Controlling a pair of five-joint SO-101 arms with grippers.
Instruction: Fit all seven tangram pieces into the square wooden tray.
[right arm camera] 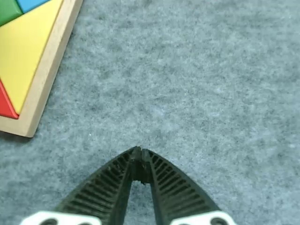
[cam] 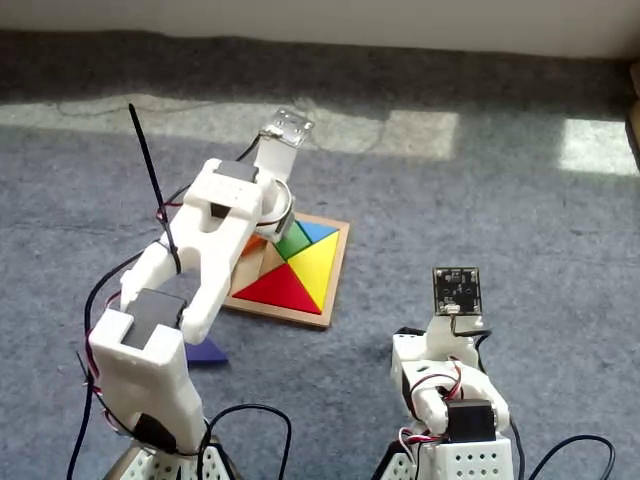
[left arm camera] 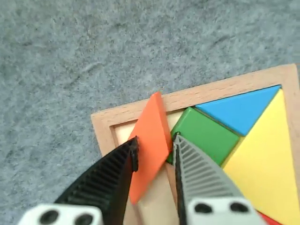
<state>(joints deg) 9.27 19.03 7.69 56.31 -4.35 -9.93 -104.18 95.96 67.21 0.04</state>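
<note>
Left gripper [left arm camera: 154, 140] is poised over the tray [left arm camera: 101, 129], in which a yellow triangle [left arm camera: 262, 154], red triangle [cam: 275, 285], blue triangle [left arm camera: 243, 108] and green square [left arm camera: 206, 136] are laid flat. An orange piece [left arm camera: 152, 122] is clamped in it, tilted across the tray's corner rim. Right gripper [right arm camera: 140, 153] is pressed closed above carpet [right arm camera: 197, 70].

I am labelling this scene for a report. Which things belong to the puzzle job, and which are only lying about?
Job: wooden tray; orange piece, held by the left pincer; green piece, blue piece, yellow piece, red piece in the tray; dark blue piece, outside the tray.
Lying about: carpet; cables.
</note>
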